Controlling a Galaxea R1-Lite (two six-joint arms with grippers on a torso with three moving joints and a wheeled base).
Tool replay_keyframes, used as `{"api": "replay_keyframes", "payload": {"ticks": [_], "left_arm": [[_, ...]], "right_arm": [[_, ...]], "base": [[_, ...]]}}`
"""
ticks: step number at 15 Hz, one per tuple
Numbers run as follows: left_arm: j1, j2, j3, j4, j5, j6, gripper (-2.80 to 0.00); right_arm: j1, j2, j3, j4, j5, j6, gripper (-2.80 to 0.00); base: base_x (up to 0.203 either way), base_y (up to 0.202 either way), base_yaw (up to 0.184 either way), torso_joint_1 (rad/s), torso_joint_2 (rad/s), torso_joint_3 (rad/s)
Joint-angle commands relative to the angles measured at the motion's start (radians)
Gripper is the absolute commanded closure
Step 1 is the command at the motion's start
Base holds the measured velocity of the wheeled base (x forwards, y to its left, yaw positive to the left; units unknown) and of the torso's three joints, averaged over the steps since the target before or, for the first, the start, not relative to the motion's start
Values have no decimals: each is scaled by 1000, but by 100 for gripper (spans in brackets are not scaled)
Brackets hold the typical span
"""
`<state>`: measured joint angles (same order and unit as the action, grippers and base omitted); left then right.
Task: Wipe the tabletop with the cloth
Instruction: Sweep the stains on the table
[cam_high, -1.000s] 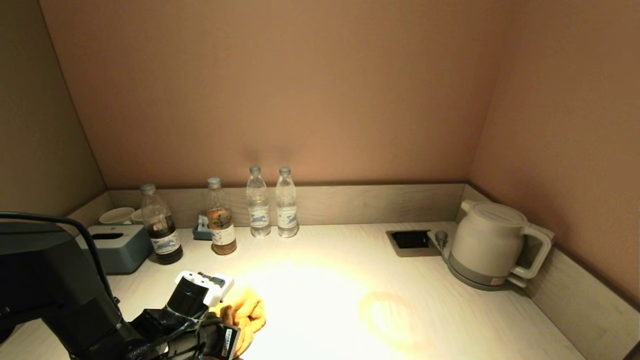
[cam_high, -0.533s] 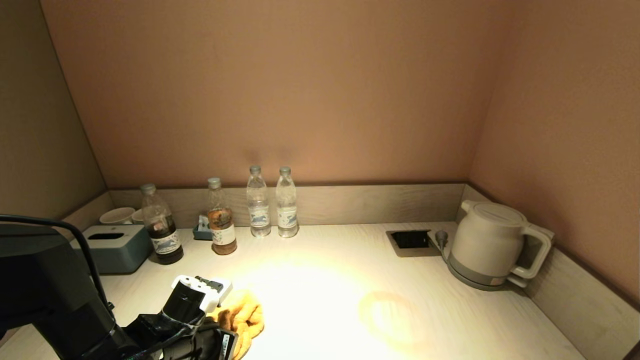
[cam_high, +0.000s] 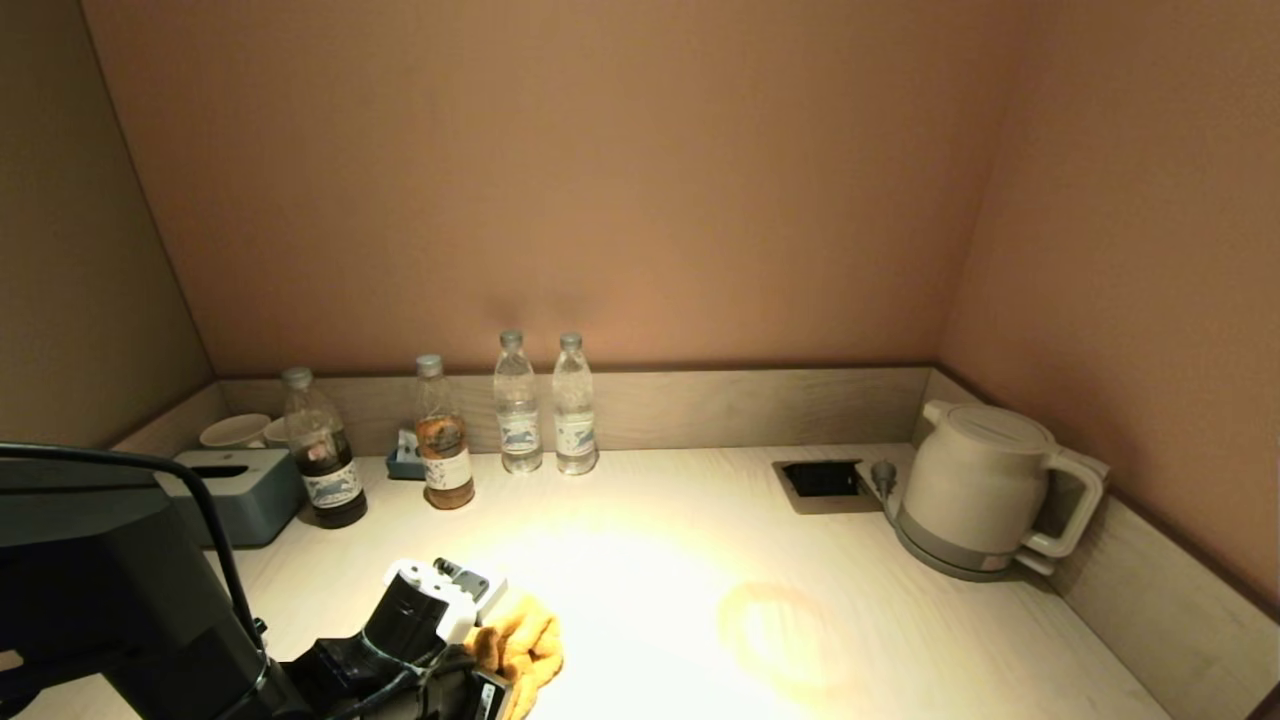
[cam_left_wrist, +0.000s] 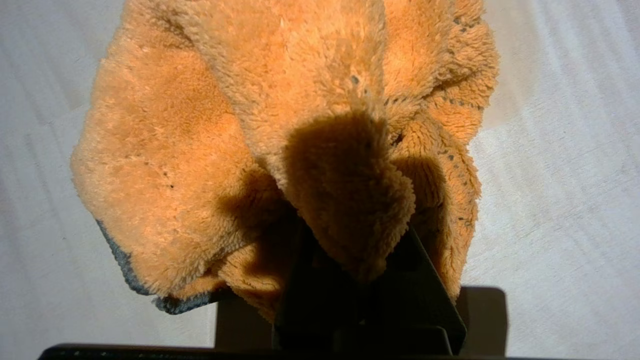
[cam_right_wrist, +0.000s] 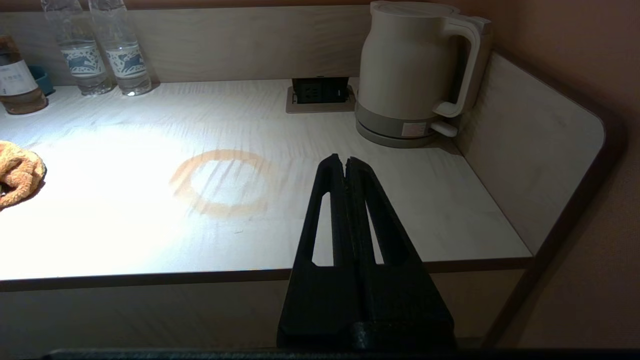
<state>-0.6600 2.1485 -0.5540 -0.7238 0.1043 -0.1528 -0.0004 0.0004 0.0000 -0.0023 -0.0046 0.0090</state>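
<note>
Head view. The left claw (cam_high: 500, 655) sits low at the near-left part of the surface (cam_high: 650, 560), clamped on the orange cloth (cam_high: 520, 650), which lies bunched on the surface just ahead of the arm. A faint ring-shaped stain (cam_high: 775, 635) marks the surface well to the right of the cloth, with bare surface between them. Along the back edge stand a dark-liquid bottle (cam_high: 320, 450), a brown-liquid bottle (cam_high: 440, 435) and two clear water bottles (cam_high: 545, 405); the bottles carry labels, but the writing cannot be read. At the back-left corner sit a grey tissue box (cam_high: 240, 490) and a white cup (cam_high: 235, 430); the cup's contents cannot be seen. A white kettle (cam_high: 985, 490) stands on its base at the back-right corner, lid closed, beside a recessed socket box (cam_high: 820, 480). Raised lips border the back and right edges.

Left wrist view. The cloth (cam_left_wrist: 280, 140) fills most of the frame, a fold of it pinched between the dark fingers (cam_left_wrist: 425, 280); a grey hem shows at one corner. Pale surface (cam_left_wrist: 550, 175) lies on both sides of it.

Right wrist view. The right claw (cam_right_wrist: 346, 162) hangs off the near edge of the surface (cam_right_wrist: 125, 220), its two fingers pressed together with nothing between them. Ahead lie the stain (cam_right_wrist: 222, 182), the kettle (cam_right_wrist: 410, 70) with an unreadable label on its base, the socket box (cam_right_wrist: 320, 92) and the water bottles (cam_right_wrist: 100, 50). The cloth (cam_right_wrist: 17, 172) shows far off toward the left side.
</note>
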Motion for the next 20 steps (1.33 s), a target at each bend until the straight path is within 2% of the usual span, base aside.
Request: {"api": "replay_keyframes", "payload": {"ticks": [1, 8, 13, 20], "left_arm": [[-27, 5, -20, -8, 3, 1, 0], [-30, 37, -86, -11, 3, 2, 0], [-21, 90, -181, -52, 8, 22, 0], [-22, 142, -196, -108, 13, 33, 0]], "right_arm": [[0, 0, 0, -1, 0, 0, 0], [0, 0, 0, -1, 0, 0, 0], [0, 0, 0, -1, 0, 0, 0], [0, 0, 0, -1, 0, 0, 0]], "base": [[0, 0, 0, 0, 0, 0], [0, 0, 0, 0, 0, 0], [0, 0, 0, 0, 0, 0], [0, 0, 0, 0, 0, 0]]}}
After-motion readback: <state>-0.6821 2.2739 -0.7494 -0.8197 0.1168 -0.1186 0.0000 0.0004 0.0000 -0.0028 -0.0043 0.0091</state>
